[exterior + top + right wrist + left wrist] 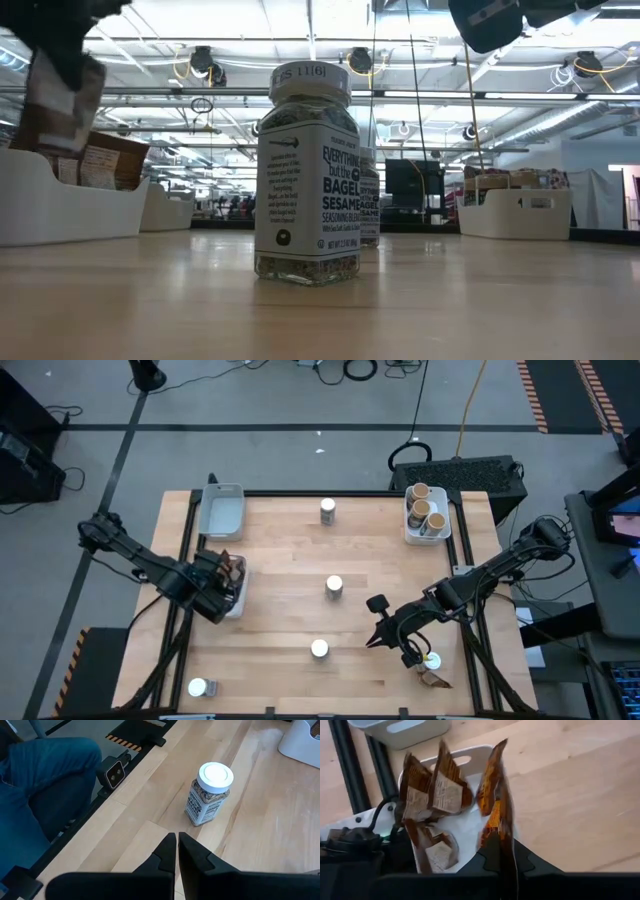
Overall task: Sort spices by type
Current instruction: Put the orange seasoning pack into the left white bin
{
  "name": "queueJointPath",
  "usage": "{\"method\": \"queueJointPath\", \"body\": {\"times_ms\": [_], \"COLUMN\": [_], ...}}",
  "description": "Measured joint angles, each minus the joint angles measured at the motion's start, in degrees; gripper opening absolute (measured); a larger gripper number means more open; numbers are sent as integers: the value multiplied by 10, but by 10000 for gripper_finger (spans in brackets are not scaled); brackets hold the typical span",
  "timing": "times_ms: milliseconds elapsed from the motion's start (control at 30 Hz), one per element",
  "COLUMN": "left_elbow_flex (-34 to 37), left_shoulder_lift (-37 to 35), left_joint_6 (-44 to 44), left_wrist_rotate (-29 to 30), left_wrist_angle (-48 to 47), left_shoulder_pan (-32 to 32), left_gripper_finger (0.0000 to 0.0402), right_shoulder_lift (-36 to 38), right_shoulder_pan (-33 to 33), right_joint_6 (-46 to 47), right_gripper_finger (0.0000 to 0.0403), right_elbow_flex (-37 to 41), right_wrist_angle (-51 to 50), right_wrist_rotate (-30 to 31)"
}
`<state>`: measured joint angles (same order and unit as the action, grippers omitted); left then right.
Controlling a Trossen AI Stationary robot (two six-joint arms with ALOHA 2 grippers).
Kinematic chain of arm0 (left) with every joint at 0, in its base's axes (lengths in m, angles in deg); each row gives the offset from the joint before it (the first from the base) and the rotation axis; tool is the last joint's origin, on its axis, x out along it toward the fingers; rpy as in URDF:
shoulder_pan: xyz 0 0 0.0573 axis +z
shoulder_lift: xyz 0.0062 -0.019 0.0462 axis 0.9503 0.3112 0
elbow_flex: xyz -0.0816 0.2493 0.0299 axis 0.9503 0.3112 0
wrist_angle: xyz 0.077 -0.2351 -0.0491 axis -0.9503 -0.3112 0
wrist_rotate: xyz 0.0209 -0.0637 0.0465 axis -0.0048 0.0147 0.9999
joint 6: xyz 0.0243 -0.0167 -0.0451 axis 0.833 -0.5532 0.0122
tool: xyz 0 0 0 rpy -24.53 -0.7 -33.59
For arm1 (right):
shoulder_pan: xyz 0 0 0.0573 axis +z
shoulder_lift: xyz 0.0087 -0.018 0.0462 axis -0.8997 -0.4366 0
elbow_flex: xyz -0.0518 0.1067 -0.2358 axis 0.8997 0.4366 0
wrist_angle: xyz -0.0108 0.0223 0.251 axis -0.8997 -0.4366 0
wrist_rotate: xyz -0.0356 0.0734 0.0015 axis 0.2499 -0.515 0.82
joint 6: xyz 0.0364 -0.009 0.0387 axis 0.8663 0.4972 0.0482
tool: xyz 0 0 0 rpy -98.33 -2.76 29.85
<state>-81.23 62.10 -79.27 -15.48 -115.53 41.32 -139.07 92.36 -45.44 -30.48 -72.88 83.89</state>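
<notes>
1. My left gripper is clamped on a brown packet above the white tray holding other packets
2. My right gripper is closed, empty, near a white-lidded jar on the table

A grey floor was seen around the wooden table, crossed by a dark line and strewn with cables. Orange-and-black hazard striping was laid at one corner. A black case was set just beyond the table's far edge. In the low view, a high ceiling with pipes and bright lamps was shown. Blue-clad legs of a person were seen beside the table.
</notes>
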Motion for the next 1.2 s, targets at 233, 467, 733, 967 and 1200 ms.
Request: {"method": "queueJointPath", "body": {"times_ms": [233, 467, 733, 967, 1200], "left_elbow_flex": [57, 106, 149, 185, 193], "left_shoulder_lift": [-6, -6, -5, -5, -6], "left_joint_6": [-15, -43, -44, -44, -44], "left_wrist_rotate": [-34, -46, -50, -50, -49], "left_wrist_angle": [4, 17, 64, 112, 122], "left_shoulder_pan": [0, 0, 0, 0, 0], "left_gripper_finger": [4, 4, 4, 4, 4], "right_shoulder_lift": [0, 0, 0, 0, 0], "right_shoulder_pan": [0, 0, 0, 0, 0], "right_joint_6": [-1, -1, -1, -1, -1], "right_gripper_finger": [0, 0, 0, 0, 0], "right_elbow_flex": [0, 0, 0, 0, 0], "right_wrist_angle": [0, 0, 0, 0, 0], "right_wrist_rotate": [0, 0, 0, 0, 0]}}
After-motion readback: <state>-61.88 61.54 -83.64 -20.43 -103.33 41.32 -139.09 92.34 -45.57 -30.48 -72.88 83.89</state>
